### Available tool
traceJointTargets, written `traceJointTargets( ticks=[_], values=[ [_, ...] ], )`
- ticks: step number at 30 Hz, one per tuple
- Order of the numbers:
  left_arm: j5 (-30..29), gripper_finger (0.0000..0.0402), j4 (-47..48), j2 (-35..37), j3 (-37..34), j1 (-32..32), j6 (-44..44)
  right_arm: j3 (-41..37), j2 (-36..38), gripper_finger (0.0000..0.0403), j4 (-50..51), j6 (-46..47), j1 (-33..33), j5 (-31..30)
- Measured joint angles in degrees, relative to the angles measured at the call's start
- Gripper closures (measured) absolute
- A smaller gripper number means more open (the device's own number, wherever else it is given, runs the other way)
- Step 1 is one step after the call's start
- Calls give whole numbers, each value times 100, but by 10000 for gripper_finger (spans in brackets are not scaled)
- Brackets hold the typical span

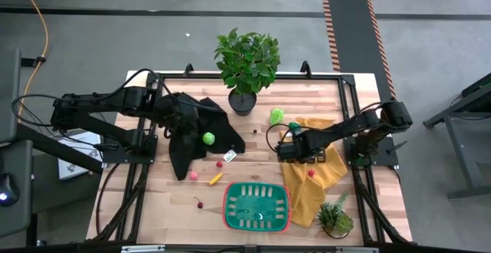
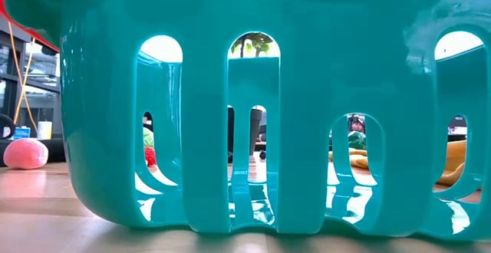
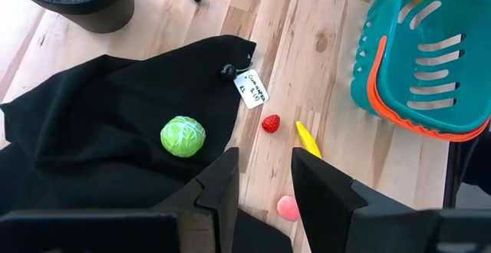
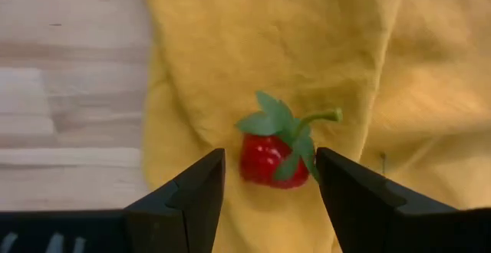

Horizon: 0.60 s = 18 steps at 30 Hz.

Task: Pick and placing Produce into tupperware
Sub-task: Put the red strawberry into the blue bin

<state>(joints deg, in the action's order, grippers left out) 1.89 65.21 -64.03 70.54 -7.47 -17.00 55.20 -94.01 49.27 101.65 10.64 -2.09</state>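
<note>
The tupperware (image 1: 225,207), a teal slotted basket with a red-orange rim, stands at the table's near edge; it also shows in the left wrist view (image 3: 418,61) and fills the low view (image 2: 245,130). A red strawberry (image 4: 265,159) with a green stalk lies on the yellow cloth (image 1: 307,195). My right gripper (image 4: 268,180) points down over it, open, one finger on either side, apart from it. A lime-green cabbage ball (image 3: 182,136) rests on the black cloth (image 1: 184,134). My left gripper (image 3: 265,176) hangs open above that cloth's edge, with nothing between its fingers.
Loose produce lies on the wood between the cloths: a red berry (image 3: 270,123), a yellow pepper (image 3: 307,138), a pink ball (image 3: 288,207), a cherry (image 1: 199,203). A lime ball (image 1: 276,116) and a red bit (image 1: 311,173) lie near the right arm. Potted plants stand far centre (image 1: 247,65) and near right (image 1: 335,216).
</note>
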Motion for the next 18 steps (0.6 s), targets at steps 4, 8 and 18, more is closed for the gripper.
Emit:
traceJointTargets(
  ticks=[4, 8, 18],
  values=[
    [0, 291, 46, 0, 0, 1, 15, 2, 0, 205, 21, 9, 35, -92],
    [0, 291, 54, 0, 0, 0, 25, 2, 0, 205, 22, -1, 24, -90],
    [-1, 291, 52, 0, 0, -1, 25, 2, 0, 206, 145, -16, 18, -91]
  ],
)
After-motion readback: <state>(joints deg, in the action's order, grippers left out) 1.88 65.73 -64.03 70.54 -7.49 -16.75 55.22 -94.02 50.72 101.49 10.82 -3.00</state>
